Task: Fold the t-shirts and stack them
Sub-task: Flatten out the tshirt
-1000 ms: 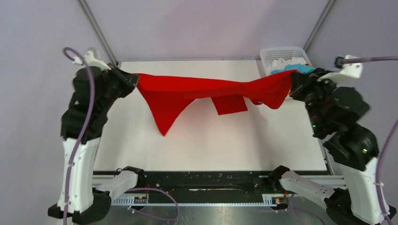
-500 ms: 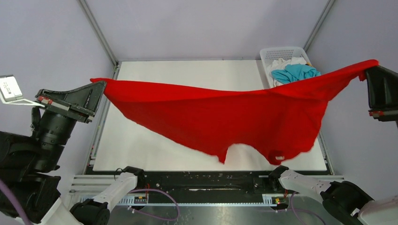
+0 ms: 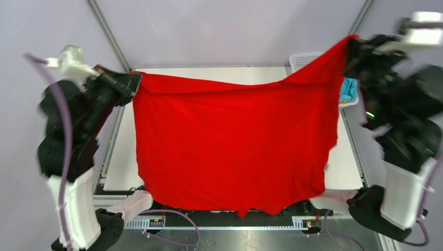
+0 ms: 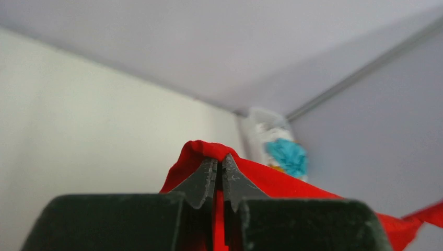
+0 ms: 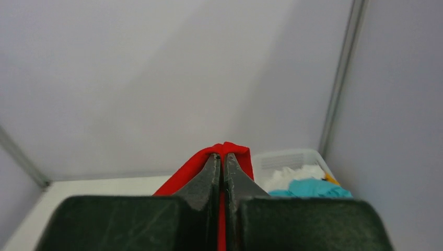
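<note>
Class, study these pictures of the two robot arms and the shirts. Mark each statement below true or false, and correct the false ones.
1. The left gripper and the right gripper are both shut on the red t-shirt. True.
2. The red t-shirt lies folded flat on the table. False: it hangs spread out between the two grippers, lifted above the table.
3. A turquoise t-shirt sits in the white basket. True.
4. The white basket stands at the near left corner of the table. False: it stands at the far right corner.
</note>
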Action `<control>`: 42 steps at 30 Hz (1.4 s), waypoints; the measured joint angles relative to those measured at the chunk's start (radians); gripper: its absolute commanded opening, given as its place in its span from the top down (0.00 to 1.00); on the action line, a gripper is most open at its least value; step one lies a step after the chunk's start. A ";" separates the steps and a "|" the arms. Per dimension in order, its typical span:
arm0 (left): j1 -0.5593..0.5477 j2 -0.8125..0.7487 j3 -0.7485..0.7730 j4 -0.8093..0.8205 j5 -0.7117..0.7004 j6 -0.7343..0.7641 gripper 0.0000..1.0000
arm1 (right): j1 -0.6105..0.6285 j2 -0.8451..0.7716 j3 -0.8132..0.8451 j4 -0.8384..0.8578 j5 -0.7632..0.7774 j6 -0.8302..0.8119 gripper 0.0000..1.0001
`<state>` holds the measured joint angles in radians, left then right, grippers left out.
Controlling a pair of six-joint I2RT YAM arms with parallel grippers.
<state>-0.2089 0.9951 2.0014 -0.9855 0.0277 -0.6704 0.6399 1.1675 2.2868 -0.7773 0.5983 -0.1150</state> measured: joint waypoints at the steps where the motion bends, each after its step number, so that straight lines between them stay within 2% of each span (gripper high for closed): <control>1: 0.000 0.031 -0.044 0.011 -0.034 0.000 1.00 | -0.003 0.024 -0.027 0.018 0.028 -0.014 1.00; 4: 0.002 0.128 -0.171 0.052 -0.104 0.000 1.00 | -0.042 0.111 -0.144 0.087 0.092 -0.034 1.00; 7: 0.021 0.247 -0.331 0.124 -0.135 0.000 1.00 | -0.116 0.196 -0.336 0.178 0.101 -0.021 1.00; 12: 0.086 0.473 -0.529 0.216 -0.102 0.000 1.00 | -0.192 0.289 -0.591 0.249 0.057 0.027 1.00; 15: 0.108 0.574 -0.575 0.254 -0.076 -0.001 1.00 | -0.214 0.314 -0.699 0.300 0.028 0.061 1.00; 23: 0.120 0.752 -0.517 0.339 -0.011 0.000 1.00 | -0.256 0.407 -0.733 0.420 -0.025 0.148 1.00; 30: 0.135 0.868 -0.406 0.352 0.007 -0.010 1.00 | -0.274 0.537 -0.711 0.443 -0.044 0.178 1.00; 34: 0.143 0.967 -0.290 0.354 0.016 -0.032 0.93 | -0.293 0.601 -0.674 0.457 -0.064 0.200 1.00; 35: 0.145 1.004 -0.245 0.353 0.019 -0.042 0.85 | -0.303 0.625 -0.651 0.462 -0.071 0.209 0.98; 36: 0.146 1.044 -0.197 0.354 0.022 -0.053 0.53 | -0.313 0.653 -0.624 0.470 -0.080 0.222 0.89; 37: 0.149 1.107 -0.119 0.349 0.027 -0.070 0.11 | -0.328 0.696 -0.579 0.485 -0.096 0.240 0.83; 38: 0.151 1.164 -0.050 0.352 0.030 -0.079 0.02 | -0.339 0.734 -0.543 0.497 -0.109 0.258 0.77; 40: 0.158 1.308 0.144 0.350 0.054 -0.130 0.01 | -0.369 0.864 -0.383 0.485 -0.153 0.302 0.56; 41: 0.163 1.367 0.215 0.364 0.073 -0.148 0.01 | -0.382 0.937 -0.286 0.472 -0.175 0.322 0.12; 42: 0.169 1.420 0.275 0.375 0.099 -0.171 0.01 | -0.394 1.025 -0.161 0.440 -0.199 0.344 0.03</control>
<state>-0.0399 2.4149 2.2765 -0.6109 0.1265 -0.8417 0.2462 2.1929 2.1262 -0.3370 0.3996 0.2295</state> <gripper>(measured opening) 0.980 0.369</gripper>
